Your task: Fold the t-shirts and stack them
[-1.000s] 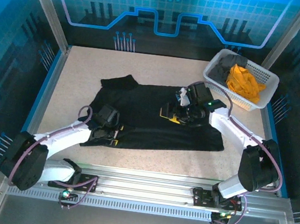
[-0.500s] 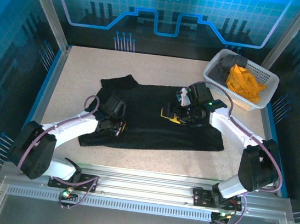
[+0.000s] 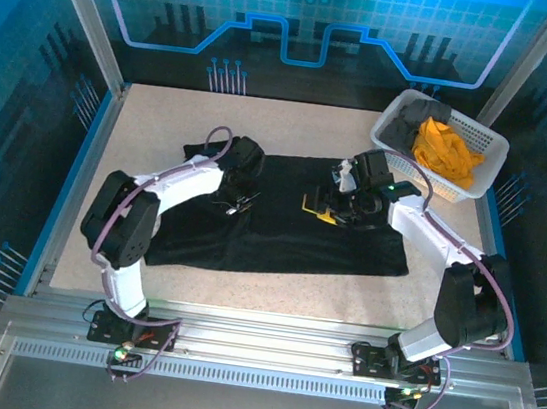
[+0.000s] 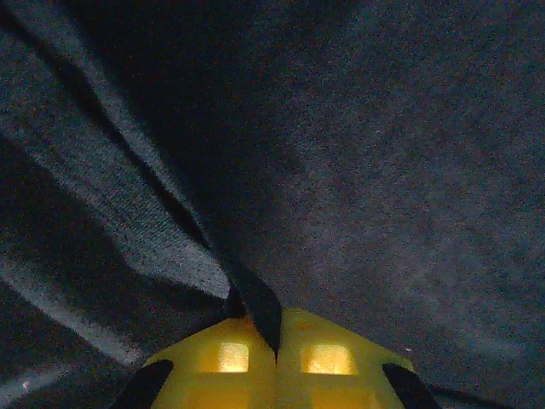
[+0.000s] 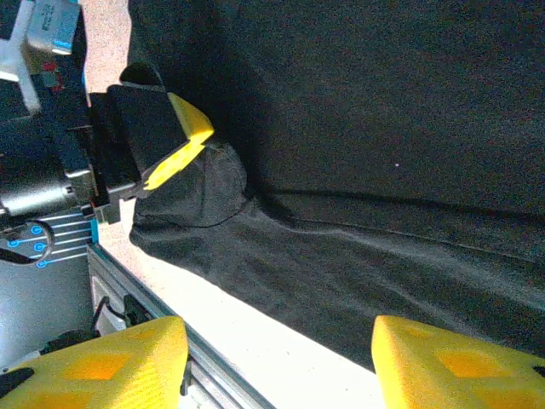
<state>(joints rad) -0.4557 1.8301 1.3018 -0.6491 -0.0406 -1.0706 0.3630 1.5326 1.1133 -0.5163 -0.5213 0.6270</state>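
cloth seen close in the left wrist view: the black t-shirt [image 4: 358,170], finely knit, with a ridge of it pinched between the closed yellow fingers of the left tool [image 4: 274,354]. from above, that shirt lies spread over the middle of the tabletop [image 3: 162,129], its left part gathered where the left tool grips. the right wrist view has the right tool [image 5: 277,358] gaping wide, holding nothing, above the creased shirt. an orange-yellow t-shirt [image 3: 447,152] and a dark grey t-shirt [image 3: 411,120] lie in the white basket [image 3: 484,139] at the far right corner.
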